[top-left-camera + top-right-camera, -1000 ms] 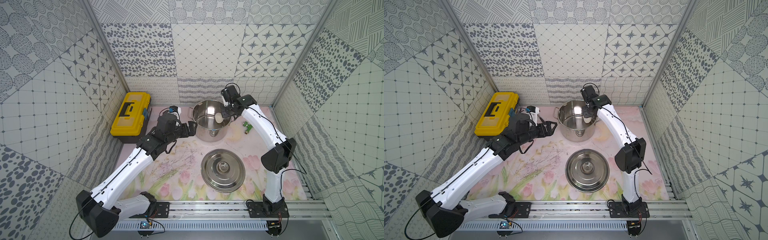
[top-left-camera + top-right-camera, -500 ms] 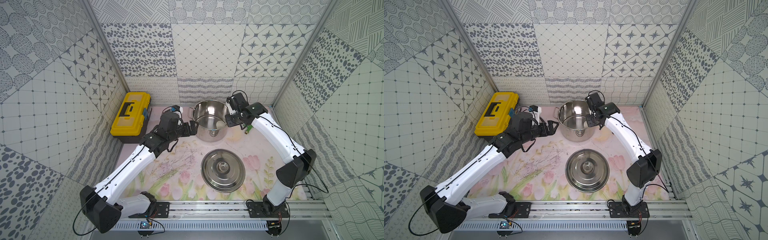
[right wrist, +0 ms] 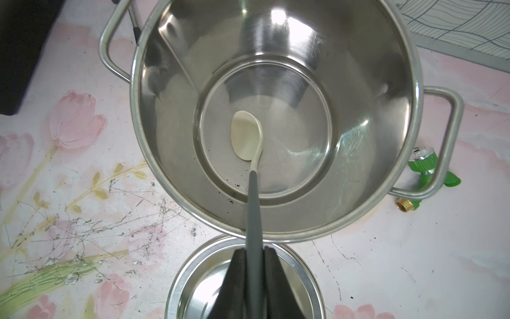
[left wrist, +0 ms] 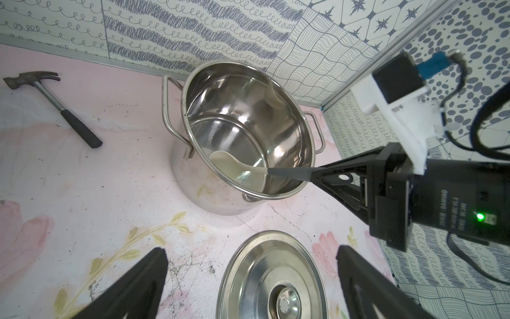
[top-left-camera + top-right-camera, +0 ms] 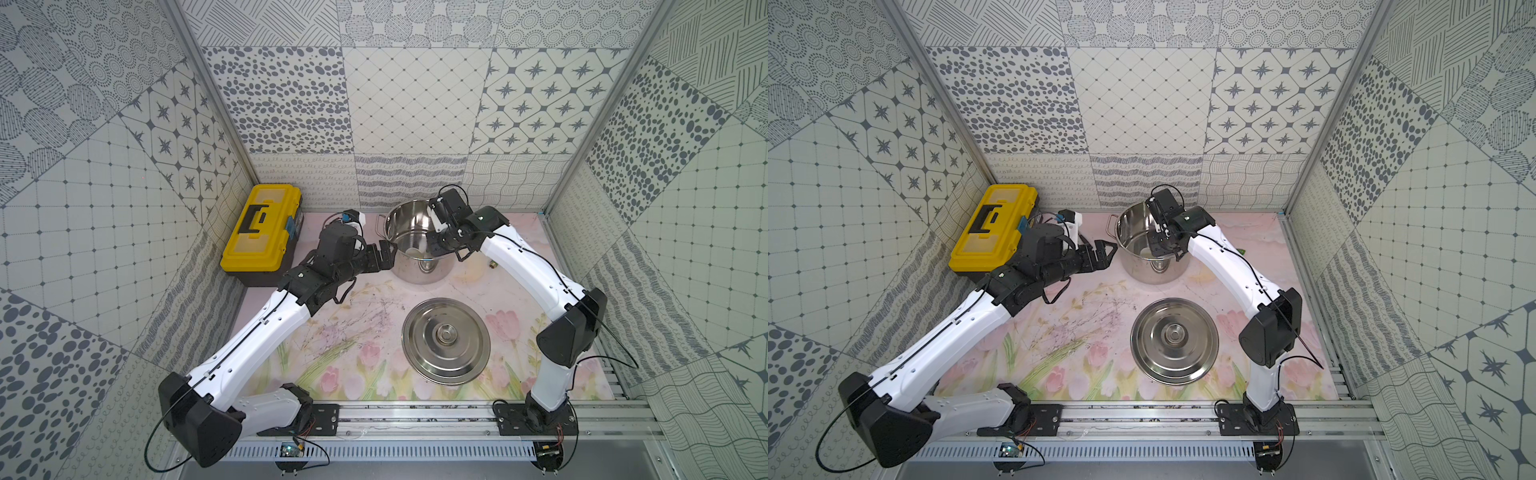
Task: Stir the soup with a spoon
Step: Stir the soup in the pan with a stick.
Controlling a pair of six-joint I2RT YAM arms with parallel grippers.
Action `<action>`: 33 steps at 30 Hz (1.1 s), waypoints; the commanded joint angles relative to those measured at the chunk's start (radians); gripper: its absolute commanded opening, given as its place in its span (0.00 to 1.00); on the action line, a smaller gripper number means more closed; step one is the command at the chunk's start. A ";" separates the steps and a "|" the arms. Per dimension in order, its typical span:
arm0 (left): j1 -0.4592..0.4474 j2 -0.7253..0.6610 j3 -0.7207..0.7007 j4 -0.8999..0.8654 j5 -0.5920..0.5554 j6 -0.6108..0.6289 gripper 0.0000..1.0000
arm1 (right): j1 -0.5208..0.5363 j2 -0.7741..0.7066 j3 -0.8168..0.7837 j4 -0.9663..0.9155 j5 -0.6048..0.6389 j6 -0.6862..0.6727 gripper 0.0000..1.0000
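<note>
**Clerk:** Item one, spoon (image 3: 253, 193)?

**Checker:** Cream-white oval bowl and neck, slim dark grey handle. Location: inside the steel pot (image 3: 386, 116). The bowl sits low over the pot floor, off centre, and the handle slants up across the rim on the side facing the lid (image 5: 446, 340). (Whether the bowl touches the floor cannot be told.)

**Clerk:** Held by?

**Checker:** Right end effector (image 3: 255, 252). Its jaws are closed tight on the grey handle near the far end, with no gap showing on either side.

**Clerk:** Left end effector (image 5: 385, 252)?

**Checker:** Jaws spread as wide as they go, nothing between them. It hangs in the air, higher than the pot and clear of its wall, on the toolbox side.

**Clerk:** The pot itself?

**Checker:** Upright, two loop handles, standing at the back of the floral tabletop (image 5: 332, 332), close to the rear wall.

**Clerk:** Remaining stock?

**Checker:** The lid is round steel and lies flat on the tabletop in front of the pot, near it but apart. The toolbox (image 5: 262, 232) is yellow with a black grip, closed, in the back corner on the left arm's side. The hammer (image 4: 52, 102) has a black handle and lies on the tabletop apart from the pot (shown whole in the left wrist view only). The green fitting (image 3: 425, 165) has a brass thread and lies just beside the pot's other loop handle.
</note>
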 commanded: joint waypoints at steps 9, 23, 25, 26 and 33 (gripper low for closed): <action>-0.001 -0.039 -0.011 0.013 -0.030 0.010 0.99 | -0.008 0.228 0.425 -0.070 0.065 -0.033 0.00; -0.002 -0.036 -0.018 0.027 -0.006 0.025 0.99 | -0.146 0.257 0.515 -0.167 0.066 -0.074 0.00; -0.001 -0.030 -0.017 0.033 -0.002 0.030 0.99 | -0.154 0.226 0.466 -0.167 0.067 -0.083 0.00; -0.001 -0.028 -0.015 0.034 0.000 0.033 1.00 | -0.156 0.214 0.446 -0.167 0.066 -0.087 0.00; -0.001 -0.008 -0.005 0.045 0.012 0.041 0.99 | -0.153 0.074 0.231 -0.130 0.034 -0.077 0.00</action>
